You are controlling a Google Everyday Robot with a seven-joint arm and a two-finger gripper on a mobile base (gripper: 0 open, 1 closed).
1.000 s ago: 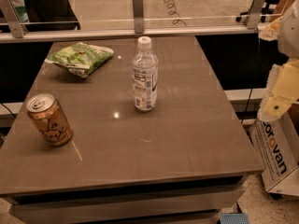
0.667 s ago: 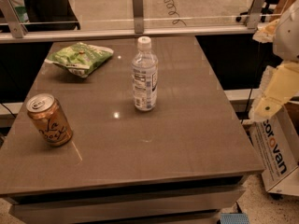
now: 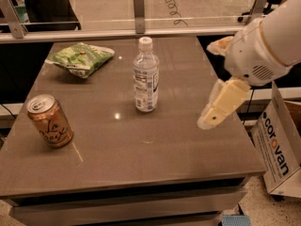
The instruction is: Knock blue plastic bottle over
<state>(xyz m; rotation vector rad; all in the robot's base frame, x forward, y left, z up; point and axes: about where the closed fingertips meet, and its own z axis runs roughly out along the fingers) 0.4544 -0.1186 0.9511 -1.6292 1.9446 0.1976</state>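
Note:
The blue plastic bottle (image 3: 146,76) stands upright near the middle of the brown table (image 3: 141,149). It is clear, with a white cap and a pale label. My gripper (image 3: 212,113) hangs from the white arm (image 3: 263,46) over the table's right side. It is to the right of the bottle, at about label height, with a clear gap between them. It holds nothing that I can see.
An orange-gold drink can (image 3: 49,121) stands at the front left. A green snack bag (image 3: 81,58) lies at the back left. A glass partition rail (image 3: 136,25) runs behind the table. A white cardboard box (image 3: 280,149) stands on the floor at the right.
The arm and gripper have moved left, from beside the table's right edge to over the tabletop, nearer the bottle. The bottle, can and bag have not moved.

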